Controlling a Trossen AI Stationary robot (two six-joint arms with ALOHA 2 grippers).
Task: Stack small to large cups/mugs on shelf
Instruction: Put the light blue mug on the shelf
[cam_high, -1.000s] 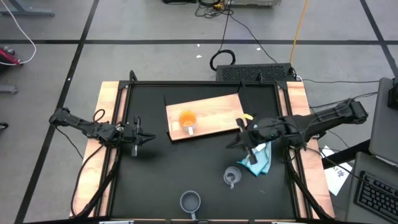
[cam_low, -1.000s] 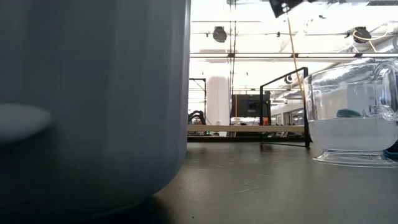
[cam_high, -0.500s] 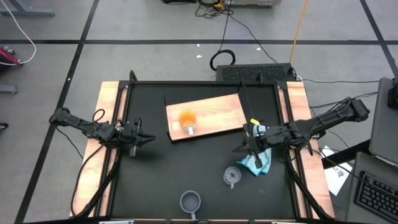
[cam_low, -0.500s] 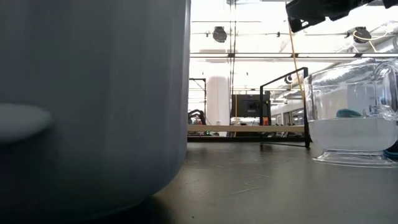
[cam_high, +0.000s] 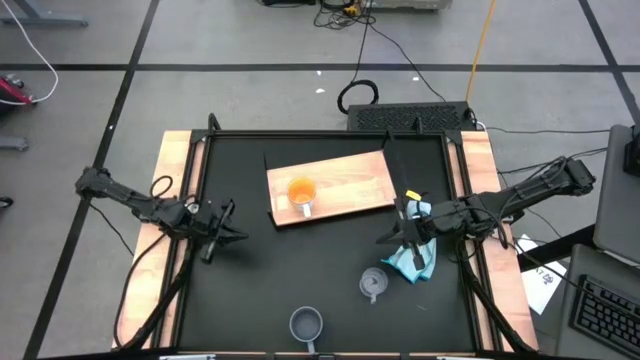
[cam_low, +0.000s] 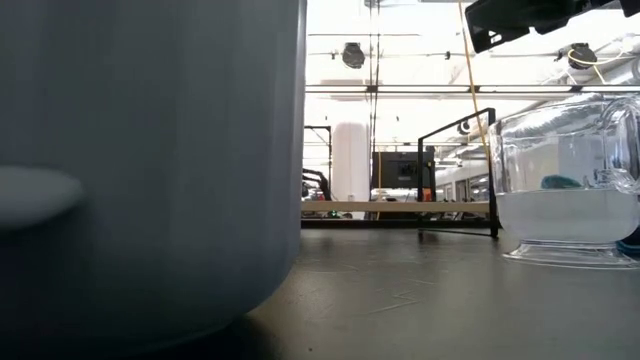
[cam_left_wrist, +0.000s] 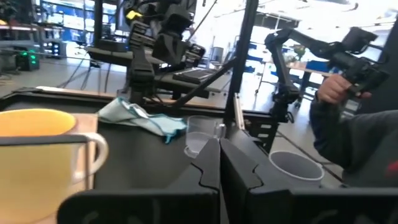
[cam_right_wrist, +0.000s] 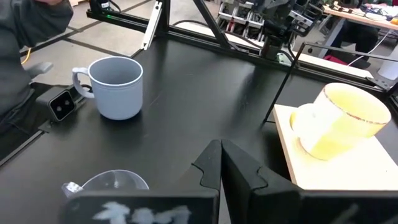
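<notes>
One tabletop (cam_high: 250, 270), black with pale wooden side strips, carries everything you are working with. One shelf (cam_high: 345, 180), a flat light-brown wooden board, lies toward its far middle, slightly skewed. You have two arms: the left pincer (cam_high: 222, 226) hangs over the tabletop's left part, well apart from all three cups, and its wrist view shows the two dark fingers pressed together. The right pincer (cam_high: 404, 233) sits at the right, just over one light blue cloth (cam_high: 417, 258), and its fingers are likewise closed on nothing.

Three cups in all. One blue-grey mug (cam_high: 306, 324), the largest, stands upright at the near edge, well apart from both pincers, handle pointing toward the near edge. One clear cup (cam_high: 373, 284) stands between that mug and the cloth, near the right pincer and just beside the cloth's corner. One orange cup (cam_high: 302, 192) with a white handle stands upright on the shelf's left part, between the two pincers. In the left wrist view a person's hand (cam_left_wrist: 339, 87) shows beyond the tabletop.
</notes>
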